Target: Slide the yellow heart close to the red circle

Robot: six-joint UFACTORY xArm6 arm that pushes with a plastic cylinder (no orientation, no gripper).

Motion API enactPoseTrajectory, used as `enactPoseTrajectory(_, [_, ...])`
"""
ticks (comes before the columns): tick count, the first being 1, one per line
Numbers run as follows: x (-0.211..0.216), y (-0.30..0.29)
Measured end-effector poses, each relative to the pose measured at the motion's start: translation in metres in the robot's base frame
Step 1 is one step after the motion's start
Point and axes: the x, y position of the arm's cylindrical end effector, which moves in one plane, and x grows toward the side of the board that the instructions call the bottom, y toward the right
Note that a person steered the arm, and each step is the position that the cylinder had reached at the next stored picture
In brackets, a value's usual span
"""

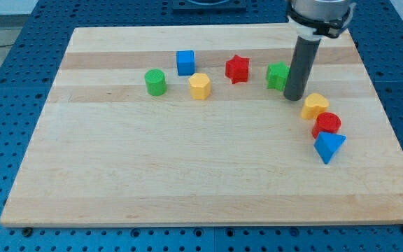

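A: Right side of the frame first. My tip (293,97) is down on the wooden bench (187,168), just up and to the left of the yellow heart (314,106).

B: Touching the heart?

A: Very close, but I cannot tell whether they meet; a thin strip of wood seems to show between them. As for the end effector, it is a plain dark rod, so there is nothing on it to stand wide or narrow, and it is holding nothing.

B: And the red circle?

A: The red circle (327,124) sits just below and right of the heart, the two looking in contact or next to it. Under the circle, a blue triangle (329,146) presses against its lower edge. The three make a short chain running down the right side.

B: What is behind the rod?

A: A green block (278,75), partly hidden by the rod, so its shape is hard to make out.

B: The upper middle?

A: A loose row: a red star (237,68), a blue cube (185,62), a second yellow block (200,86) just below and right of the cube, and a green cylinder (155,82) furthest left. All are well apart from the tip.
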Motion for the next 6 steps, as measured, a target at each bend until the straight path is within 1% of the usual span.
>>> enactPoseTrajectory(1, [0.009, 0.005])
enactPoseTrajectory(4, [0.013, 0.006])
enactPoseTrajectory(5, [0.006, -0.005])
enactPoseTrajectory(6, [0.006, -0.030])
